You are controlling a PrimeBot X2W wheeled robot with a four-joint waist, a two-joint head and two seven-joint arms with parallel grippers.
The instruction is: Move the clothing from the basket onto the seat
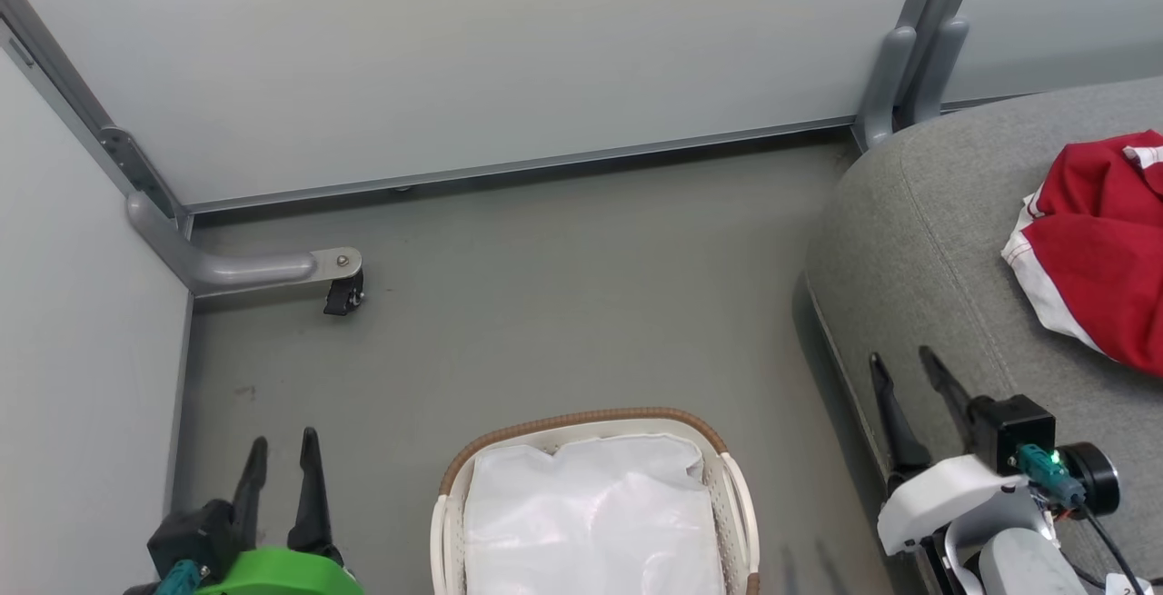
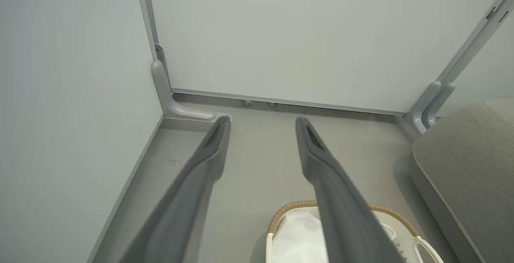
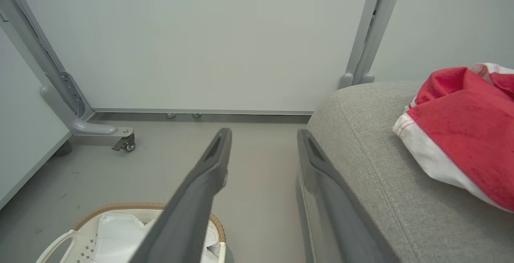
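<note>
The red clothing with white panels lies crumpled on the grey seat at the right; it also shows as clothing on the seat in the right wrist view. The cream basket with its brown rim stands on the floor at bottom centre, holding a white liner. My left gripper hangs open left of the basket, nothing between its fingers. My right gripper is open and empty above the seat's left edge, right of the basket.
Pale partition panels enclose the grey floor at the back and left. A grey support leg with a castor juts out at the left corner. Another panel post stands behind the seat's rounded corner.
</note>
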